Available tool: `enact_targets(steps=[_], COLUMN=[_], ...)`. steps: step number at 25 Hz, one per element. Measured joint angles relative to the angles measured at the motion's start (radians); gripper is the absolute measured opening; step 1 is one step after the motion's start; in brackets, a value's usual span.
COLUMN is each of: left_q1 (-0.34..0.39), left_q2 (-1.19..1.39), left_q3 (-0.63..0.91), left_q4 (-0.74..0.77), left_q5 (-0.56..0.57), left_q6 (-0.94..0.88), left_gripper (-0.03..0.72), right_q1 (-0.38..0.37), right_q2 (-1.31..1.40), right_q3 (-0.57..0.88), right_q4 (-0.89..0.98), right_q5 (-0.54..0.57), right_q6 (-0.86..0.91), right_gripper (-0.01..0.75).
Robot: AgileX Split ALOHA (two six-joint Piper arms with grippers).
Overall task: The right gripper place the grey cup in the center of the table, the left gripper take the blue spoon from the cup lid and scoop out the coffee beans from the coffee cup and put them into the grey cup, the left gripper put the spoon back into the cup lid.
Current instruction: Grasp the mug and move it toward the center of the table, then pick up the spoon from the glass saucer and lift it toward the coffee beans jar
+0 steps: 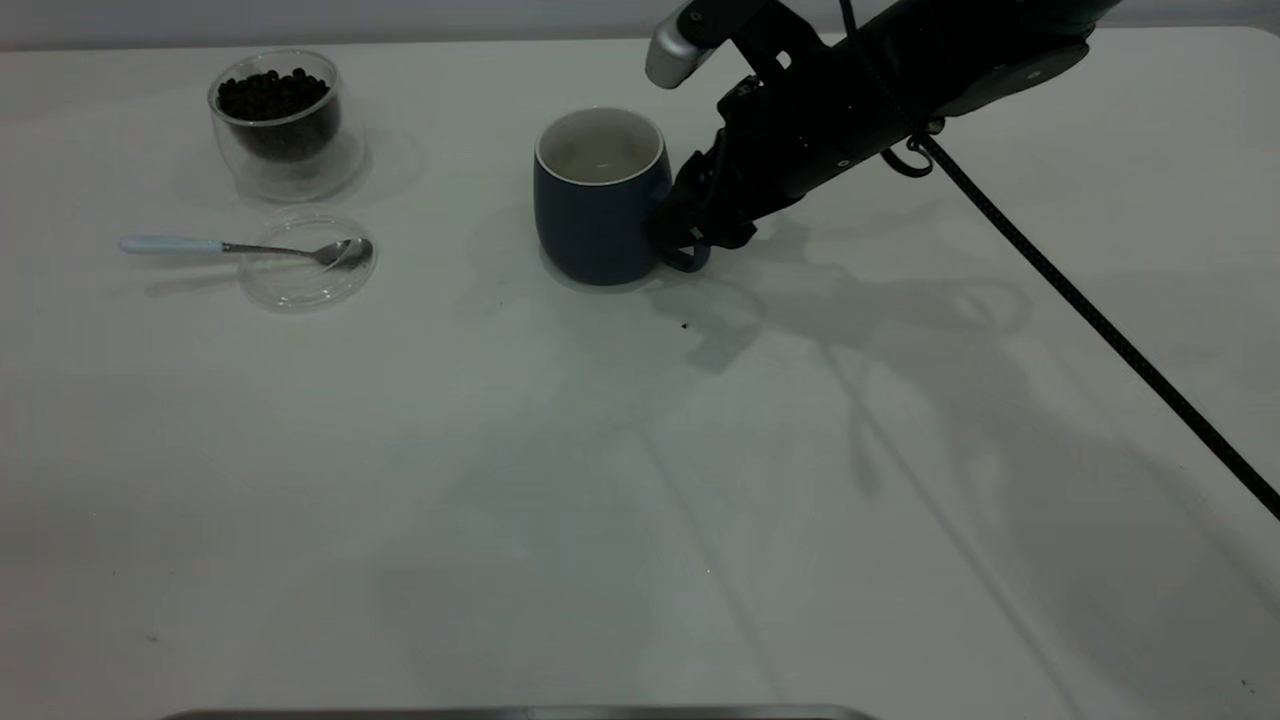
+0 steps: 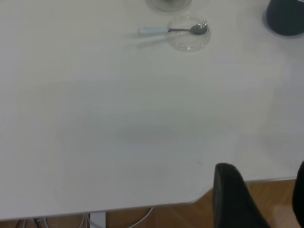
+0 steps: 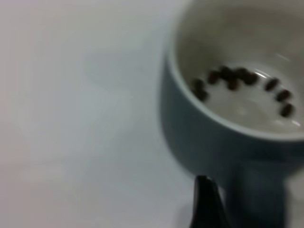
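Well left of the grey cup (image 1: 598, 200) stands the coffee cup (image 1: 283, 122) full of coffee beans (image 1: 272, 95), and just in front of it the blue spoon (image 1: 240, 247) lies across the cup lid (image 1: 308, 258). The grey cup sits upright on the table (image 1: 560, 480), a few beans inside. Hard against its right side, the right gripper (image 1: 680, 232) is at the handle; I cannot tell whether it grips.

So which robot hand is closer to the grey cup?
The right gripper: it is right at the grey cup's handle. The left gripper hangs off past the table's edge, far away.
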Motion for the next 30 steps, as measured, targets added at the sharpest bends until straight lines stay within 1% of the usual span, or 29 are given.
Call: enact_targets(steps=[3, 4, 6, 10, 15, 18, 21, 24, 25, 28, 30], left_q1=[0.000, 0.000, 0.000, 0.000, 0.000, 0.000, 0.000, 0.000, 0.000, 0.000, 0.000], left_q2=[0.000, 0.000, 0.000, 0.000, 0.000, 0.000, 0.000, 0.000, 0.000, 0.000, 0.000], left_q3=[0.000, 0.000, 0.000, 0.000, 0.000, 0.000, 0.000, 0.000, 0.000, 0.000, 0.000], left_q4=[0.000, 0.000, 0.000, 0.000, 0.000, 0.000, 0.000, 0.000, 0.000, 0.000, 0.000], left_q5=[0.000, 0.000, 0.000, 0.000, 0.000, 0.000, 0.000, 0.000, 0.000, 0.000, 0.000], left_q6=[0.000, 0.000, 0.000, 0.000, 0.000, 0.000, 0.000, 0.000, 0.000, 0.000, 0.000], left_gripper=[0.379, 0.379, 0.379, 0.379, 0.379, 0.379, 0.379, 0.379, 0.379, 0.379, 0.379], right_q1=[-0.001, -0.006, -0.022, -0.051, -0.051, -0.051, -0.051, -0.051, -0.051, -0.051, -0.051], right_q2=[-0.038, -0.053, -0.096, -0.160, -0.221, -0.320, -0.528, -0.778, -0.862, -1.055, -1.142], right_q3=[0.013, 0.019, 0.039, 0.085, 0.174, 0.287, 0.437, 0.595, 0.646, 0.757, 0.799], right_q4=[-0.003, -0.003, -0.002, 0.000, 0.000, -0.010, -0.038, -0.057, -0.060, -0.060, -0.060], right_q5=[-0.119, -0.145, -0.162, -0.160, -0.132, -0.132, -0.133, -0.139, -0.145, -0.160, -0.131], right_q6=[0.000, 0.002, 0.020, 0.074, 0.088, 0.090, 0.117, 0.216, 0.276, 0.517, 0.700], right_gripper=[0.458, 0.458, 0.458, 0.458, 0.458, 0.458, 0.458, 0.458, 0.458, 0.458, 0.458])
